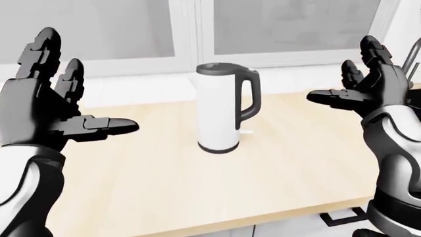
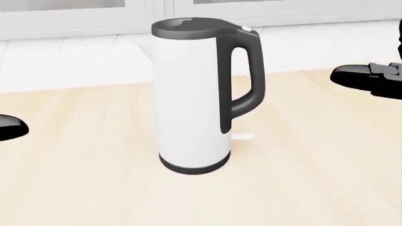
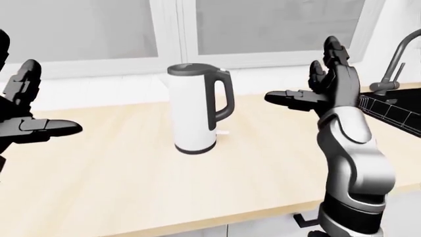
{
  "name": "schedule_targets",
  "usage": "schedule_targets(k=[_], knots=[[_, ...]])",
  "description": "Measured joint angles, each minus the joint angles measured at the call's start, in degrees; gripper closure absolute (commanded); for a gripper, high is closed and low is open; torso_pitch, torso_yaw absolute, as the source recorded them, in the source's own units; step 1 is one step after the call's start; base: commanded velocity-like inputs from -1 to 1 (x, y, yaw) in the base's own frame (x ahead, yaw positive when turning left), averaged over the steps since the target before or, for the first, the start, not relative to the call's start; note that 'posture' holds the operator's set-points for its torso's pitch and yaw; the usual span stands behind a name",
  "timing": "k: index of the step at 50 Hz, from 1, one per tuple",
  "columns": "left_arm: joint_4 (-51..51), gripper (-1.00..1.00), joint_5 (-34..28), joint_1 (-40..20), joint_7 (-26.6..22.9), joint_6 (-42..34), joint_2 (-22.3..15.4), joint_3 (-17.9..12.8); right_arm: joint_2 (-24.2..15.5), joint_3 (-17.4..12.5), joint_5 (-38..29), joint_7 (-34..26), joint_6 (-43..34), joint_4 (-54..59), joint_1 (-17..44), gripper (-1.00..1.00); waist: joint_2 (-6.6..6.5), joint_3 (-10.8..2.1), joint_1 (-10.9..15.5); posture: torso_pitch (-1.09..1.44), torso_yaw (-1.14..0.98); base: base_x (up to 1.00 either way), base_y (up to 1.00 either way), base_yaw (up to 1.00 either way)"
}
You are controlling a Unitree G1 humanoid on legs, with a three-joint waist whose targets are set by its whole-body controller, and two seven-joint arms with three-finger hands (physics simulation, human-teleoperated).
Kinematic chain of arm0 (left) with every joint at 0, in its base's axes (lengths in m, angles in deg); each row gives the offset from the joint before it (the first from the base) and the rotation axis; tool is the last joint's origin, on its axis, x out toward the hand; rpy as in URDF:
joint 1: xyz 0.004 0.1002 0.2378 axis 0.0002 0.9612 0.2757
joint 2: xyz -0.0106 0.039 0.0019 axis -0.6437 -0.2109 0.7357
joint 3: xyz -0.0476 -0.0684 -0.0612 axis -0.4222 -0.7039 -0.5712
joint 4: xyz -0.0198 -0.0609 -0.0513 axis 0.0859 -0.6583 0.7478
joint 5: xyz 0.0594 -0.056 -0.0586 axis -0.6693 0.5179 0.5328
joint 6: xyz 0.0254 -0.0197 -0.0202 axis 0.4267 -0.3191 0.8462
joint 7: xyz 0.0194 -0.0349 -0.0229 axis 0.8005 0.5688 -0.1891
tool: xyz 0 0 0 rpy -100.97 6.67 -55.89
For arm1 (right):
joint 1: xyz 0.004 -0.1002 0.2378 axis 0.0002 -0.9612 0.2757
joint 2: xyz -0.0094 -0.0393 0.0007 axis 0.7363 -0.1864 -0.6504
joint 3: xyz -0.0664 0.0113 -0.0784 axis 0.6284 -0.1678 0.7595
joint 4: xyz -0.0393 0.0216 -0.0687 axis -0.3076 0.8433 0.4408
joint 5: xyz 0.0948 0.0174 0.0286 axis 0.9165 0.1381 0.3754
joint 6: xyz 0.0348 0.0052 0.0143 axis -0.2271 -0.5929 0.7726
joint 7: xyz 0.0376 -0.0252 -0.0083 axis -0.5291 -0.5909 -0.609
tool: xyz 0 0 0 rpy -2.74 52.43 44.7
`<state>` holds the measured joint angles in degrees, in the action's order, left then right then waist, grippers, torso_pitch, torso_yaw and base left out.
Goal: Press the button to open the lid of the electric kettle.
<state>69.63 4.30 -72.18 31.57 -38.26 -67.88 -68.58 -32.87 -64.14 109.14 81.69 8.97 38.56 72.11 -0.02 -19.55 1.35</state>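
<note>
A white electric kettle (image 1: 218, 108) with a dark lid (image 2: 187, 27), dark handle (image 2: 246, 80) and dark base stands upright on the light wooden counter (image 1: 197, 187). Its lid is shut. A small pale button (image 2: 247, 30) sits at the top of the handle. My left hand (image 1: 62, 106) is open, fingers spread, raised to the left of the kettle and apart from it. My right hand (image 1: 359, 84) is open, raised to the right of the kettle, apart from it. Both hands are empty.
A window (image 1: 197, 29) with a white sill runs behind the counter. A dark sink with a faucet (image 3: 395, 59) lies at the right in the right-eye view. The counter's near edge (image 1: 263, 217) runs along the bottom, with a drawer handle below.
</note>
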Motion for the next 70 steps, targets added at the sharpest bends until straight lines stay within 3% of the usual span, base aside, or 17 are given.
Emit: schedule_targets(k=[16,32,61,70], knots=[[0.65,-1.0,-0.81,-0.39,-0.26,-0.64,0.17,0.61,0.56,2.85,-3.47,-1.36,0.92,3.57,3.73,-1.0,-0.07,-0.23,-0.32,-0.52,0.0,0.0,0.0,0.0],[1.1,-1.0,-1.13,-0.2,-0.57,-0.92,0.79,1.14,0.56,6.18,-8.11,-3.95,3.28,12.74,11.66,-1.0,-0.43,-0.01,-0.59,-0.52,0.0,0.0,0.0,0.0],[1.8,-1.0,-1.54,-0.78,-1.0,-1.78,1.68,1.7,3.44,11.6,-16.84,-6.82,14.22,42.77,27.88,-1.0,-1.14,0.11,-0.48,-0.52,0.0,0.0,0.0,0.0],[1.76,-1.0,-1.21,-0.74,-0.58,-1.81,1.66,2.02,3.61,12.44,-19.04,-7.41,19.87,57.81,34.72,-1.0,-1.45,0.12,-0.48,-0.52,0.0,0.0,0.0,0.0]])
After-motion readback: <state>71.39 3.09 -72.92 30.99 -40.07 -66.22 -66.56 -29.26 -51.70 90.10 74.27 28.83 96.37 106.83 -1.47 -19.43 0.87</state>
